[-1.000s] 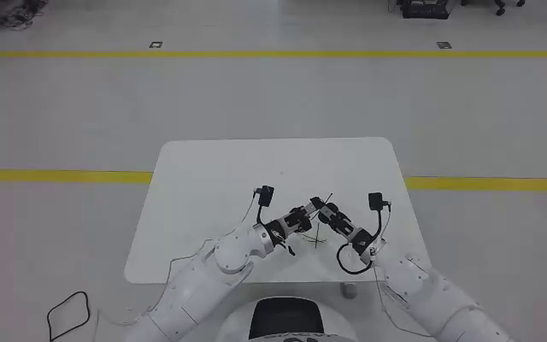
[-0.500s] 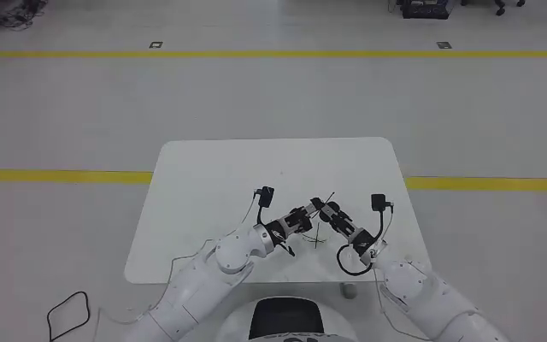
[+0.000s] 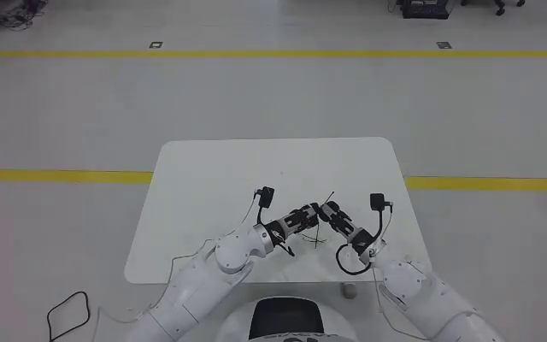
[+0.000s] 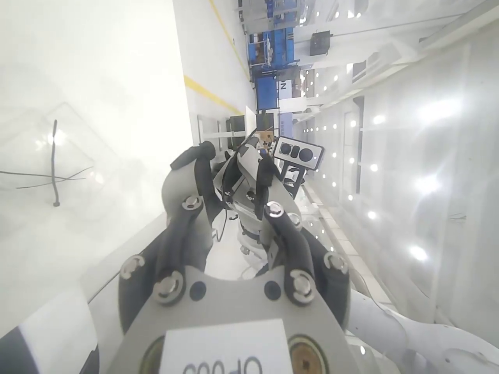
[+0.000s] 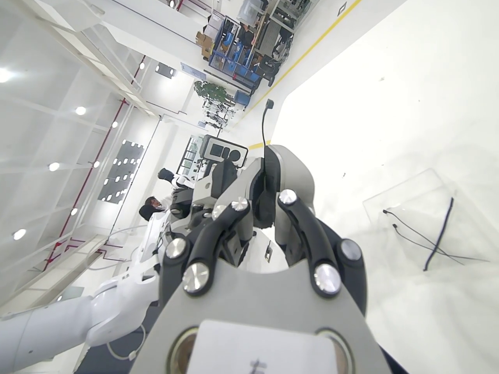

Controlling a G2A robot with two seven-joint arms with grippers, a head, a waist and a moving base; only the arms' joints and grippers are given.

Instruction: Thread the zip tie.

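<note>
My right gripper [image 5: 262, 173] is shut on a black zip tie [image 5: 263, 126]. The tie's strap runs out past the fingertips and ends in its square head. In the top view this zip tie [image 3: 328, 199] slants up from the right gripper [image 3: 326, 210] above the middle of the white table [image 3: 222, 179]. The left gripper [image 3: 309, 211] faces it tip to tip, very close. In the left wrist view my left gripper [image 4: 230, 165] is open, with nothing between its fingers and the right gripper just beyond them.
Several loose black zip ties [image 3: 318, 239] lie crossed on a clear plastic sheet [image 5: 413, 200] near the table's front edge, below the grippers. The same ties [image 4: 54, 165] show in the left wrist view. A small object [image 3: 346, 291] lies on the floor by the front edge.
Both grippers have stayed in almost the same place. The right gripper's hold on the zip tie is unchanged.
</note>
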